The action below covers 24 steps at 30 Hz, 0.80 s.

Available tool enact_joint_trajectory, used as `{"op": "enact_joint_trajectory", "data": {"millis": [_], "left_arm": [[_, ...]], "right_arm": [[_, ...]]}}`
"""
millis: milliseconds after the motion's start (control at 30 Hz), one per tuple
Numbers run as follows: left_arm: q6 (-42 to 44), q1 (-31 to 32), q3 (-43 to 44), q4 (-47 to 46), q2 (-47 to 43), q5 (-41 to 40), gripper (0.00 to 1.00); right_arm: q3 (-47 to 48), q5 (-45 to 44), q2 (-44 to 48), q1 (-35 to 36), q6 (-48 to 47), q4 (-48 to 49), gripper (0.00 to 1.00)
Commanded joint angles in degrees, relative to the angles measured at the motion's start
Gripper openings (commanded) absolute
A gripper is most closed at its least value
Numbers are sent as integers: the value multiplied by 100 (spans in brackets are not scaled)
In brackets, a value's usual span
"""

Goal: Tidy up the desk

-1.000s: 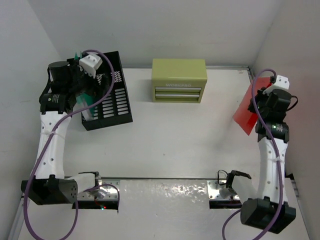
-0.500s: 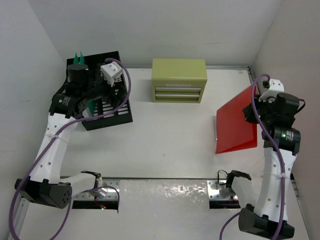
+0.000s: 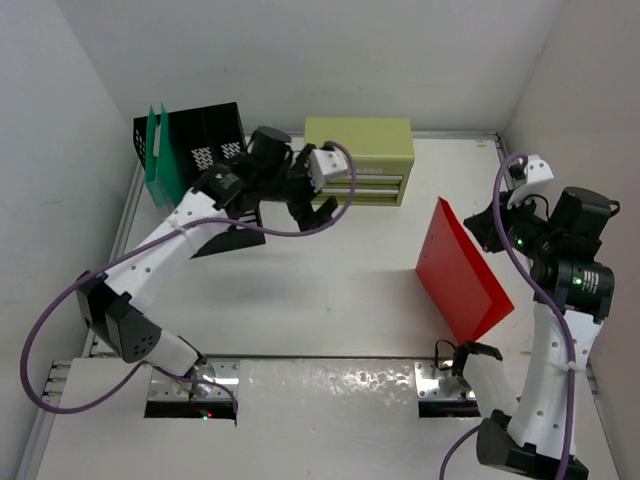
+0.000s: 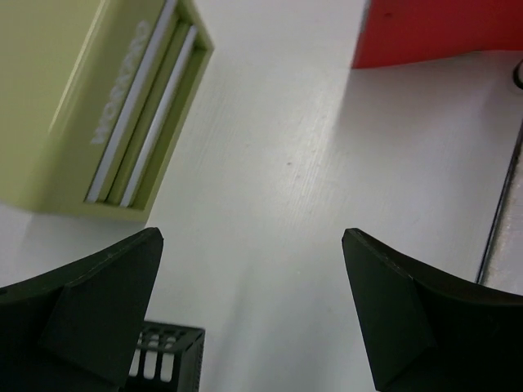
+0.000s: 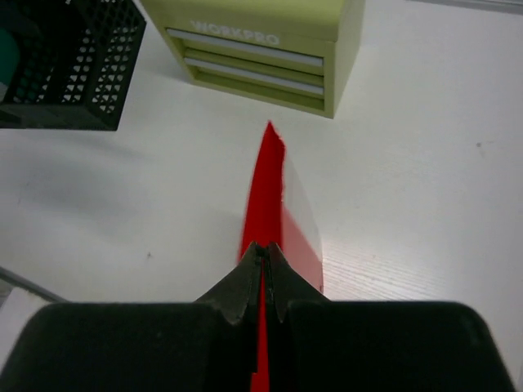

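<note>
The white desk (image 3: 330, 300) holds a black slotted rack (image 3: 215, 135) at the back left with green folders (image 3: 160, 155) standing in it. My left gripper (image 3: 312, 212) is open and empty, hovering over the desk in front of the olive chest (image 3: 358, 150). In the left wrist view the gripper (image 4: 253, 269) shows wide-apart jaws over bare desk. My right gripper (image 3: 488, 234) is shut on a red folder (image 3: 460, 270), held tilted on edge above the right side of the desk. The right wrist view shows the gripper (image 5: 263, 253) pinching the folder's edge (image 5: 265, 188).
The olive chest stands at the back centre, also in the left wrist view (image 4: 98, 98) and the right wrist view (image 5: 261, 41). The rack shows in the right wrist view (image 5: 65, 65). White walls enclose the desk. Metal mounts (image 3: 440, 380) sit at the near edge.
My left arm left the rack and swung right to the front of the chest, open. My right arm carried the red folder leftward and higher, turning it more on edge.
</note>
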State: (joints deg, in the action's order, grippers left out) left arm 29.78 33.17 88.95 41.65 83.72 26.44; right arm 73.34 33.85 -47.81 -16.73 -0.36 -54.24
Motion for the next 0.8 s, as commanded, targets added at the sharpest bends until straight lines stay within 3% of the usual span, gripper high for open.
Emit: {"op": "enact_joint_trajectory", "data": {"millis": [0, 100, 233, 267, 367, 567, 667, 700, 767], "left_arm": [[19, 452, 220, -446, 301, 2, 91], [-104, 699, 62, -815, 530, 203, 91], [-244, 770, -114, -1420, 698, 371, 91], [-158, 805, -123, -1475, 742, 441, 91], [280, 1076, -360, -1563, 909, 670, 90], [151, 1166, -1721, -2124, 857, 671, 86], [46, 1148, -1890, -2223, 821, 152, 86], [2, 1148, -1838, -2170, 838, 56, 86], [-183, 1174, -1767, -2021, 900, -68, 86]], "right_arm": [[-258, 491, -158, 12, -175, 238, 0], [-767, 413, 34, 12, -52, 588, 0], [-586, 106, 158, 12, 350, 836, 0], [-497, -209, 115, 12, 457, 853, 8], [-320, -203, -26, 12, 467, 774, 14], [-2006, 359, 158, 12, 1055, 1678, 19], [-2517, 316, 71, 38, 1187, 1882, 26], [-2587, 211, -25, 56, 1301, 1821, 36], [-2658, -516, -88, 187, 1477, 1794, 45]]}}
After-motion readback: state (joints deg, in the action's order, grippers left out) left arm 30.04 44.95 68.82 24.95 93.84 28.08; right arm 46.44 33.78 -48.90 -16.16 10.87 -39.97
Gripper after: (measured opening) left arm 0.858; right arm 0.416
